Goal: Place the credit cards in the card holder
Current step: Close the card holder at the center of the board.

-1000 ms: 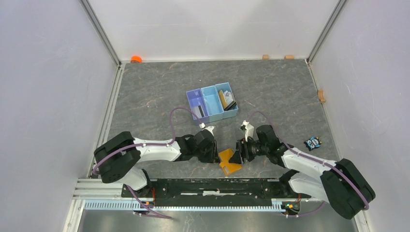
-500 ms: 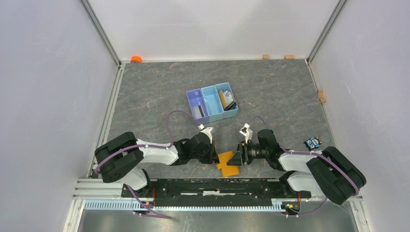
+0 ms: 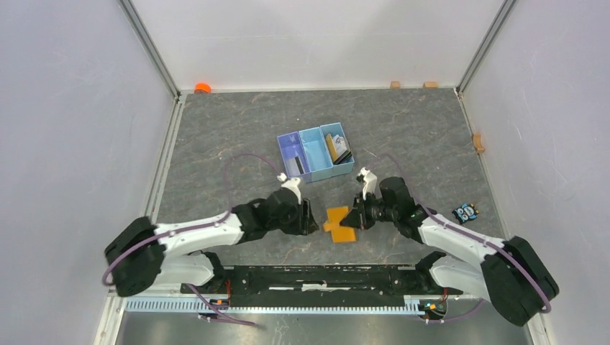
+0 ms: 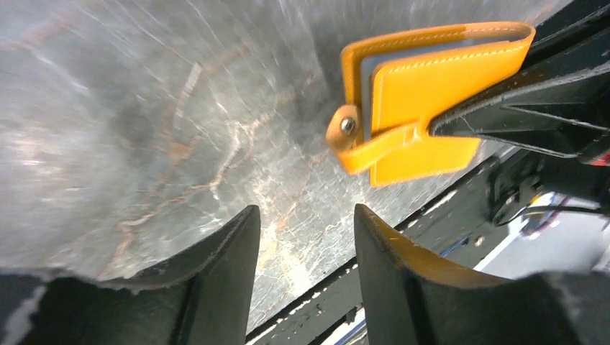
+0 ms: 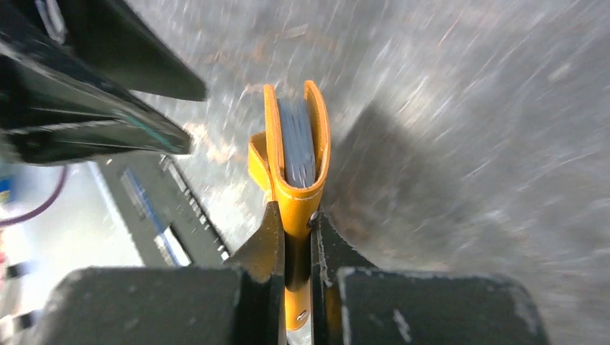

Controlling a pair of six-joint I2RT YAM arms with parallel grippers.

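Only the right wrist view shows the right gripper [image 5: 293,241] pinching the one wallet [image 5: 296,154] edge-on, with grey panels between its orange covers. The left wrist view shows its clasp tab [image 4: 345,129], with the left gripper [image 4: 306,241] spread and empty just beside it. The top view adds one tray [image 3: 316,152] with three compartments: cards [image 3: 337,147] in the right one, one dark card [image 3: 296,166] in the left.

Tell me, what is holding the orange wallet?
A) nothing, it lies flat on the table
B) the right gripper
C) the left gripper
B: the right gripper is pinched shut on the orange card holder, while the left gripper stands open, apart from it.
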